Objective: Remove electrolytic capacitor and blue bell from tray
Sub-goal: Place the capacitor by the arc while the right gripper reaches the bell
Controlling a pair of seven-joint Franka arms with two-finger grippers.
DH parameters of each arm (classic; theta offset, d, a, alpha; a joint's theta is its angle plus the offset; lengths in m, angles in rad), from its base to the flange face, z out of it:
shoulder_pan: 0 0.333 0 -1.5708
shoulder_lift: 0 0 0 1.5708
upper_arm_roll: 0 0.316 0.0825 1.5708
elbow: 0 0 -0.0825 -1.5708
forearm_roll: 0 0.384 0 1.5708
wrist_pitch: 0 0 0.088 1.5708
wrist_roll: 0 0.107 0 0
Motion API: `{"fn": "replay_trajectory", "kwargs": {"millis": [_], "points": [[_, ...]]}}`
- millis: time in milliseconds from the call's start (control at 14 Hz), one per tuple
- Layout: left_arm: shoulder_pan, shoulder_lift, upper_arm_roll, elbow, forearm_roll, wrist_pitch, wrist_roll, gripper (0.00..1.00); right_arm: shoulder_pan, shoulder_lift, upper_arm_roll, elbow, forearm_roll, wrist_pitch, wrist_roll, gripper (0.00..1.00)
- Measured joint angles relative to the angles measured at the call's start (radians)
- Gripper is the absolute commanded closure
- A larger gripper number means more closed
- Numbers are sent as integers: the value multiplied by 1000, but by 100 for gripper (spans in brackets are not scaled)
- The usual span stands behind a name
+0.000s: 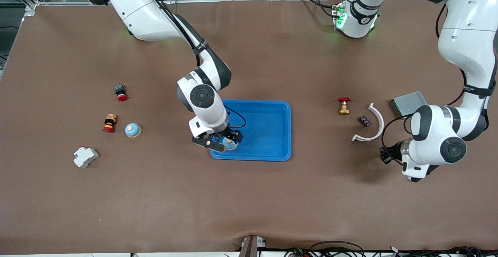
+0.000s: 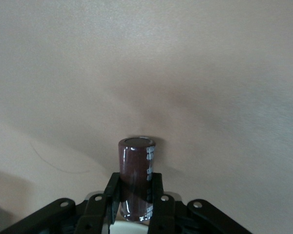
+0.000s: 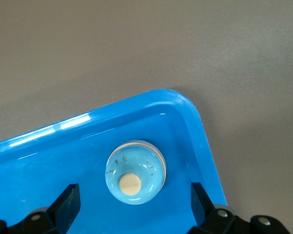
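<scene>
The blue tray (image 1: 268, 132) lies in the middle of the brown surface (image 1: 249, 194). A light blue bell (image 3: 135, 172) with a beige button sits in the tray's corner at about 7 o'clock. The right claw (image 1: 222, 142) stands wide around it, not touching. At the surface's 3 o'clock end, the left claw (image 2: 136, 204) grips an upright dark brown capacitor (image 2: 136, 175) with a shiny sleeve above the surface.

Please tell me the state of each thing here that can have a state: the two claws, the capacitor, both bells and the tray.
Left claw: shut on the capacitor, above bare table.
Capacitor: gripped, already out of the tray.
Right claw: open, astride the bell in the tray.
Bell in the tray: resting in a corner, not yet gripped.
Second bell: on the table, untouched.
Blue tray: holds one bell.
</scene>
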Motion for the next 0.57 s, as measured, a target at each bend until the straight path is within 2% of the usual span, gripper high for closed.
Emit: {"fn": "replay_trajectory", "kwargs": {"millis": [72,143,573], "points": [[2,4,0,-1,12,4,2,24,1,9,0,11,-2,-5,1,0],[1,5,-1,-1,19,4,3,0,2,20,-1,22,-4,-6,3,0],[-1,-20,-5,15,21,2,2,0,36,113,-35,103,-32,-6,38,0]]}}
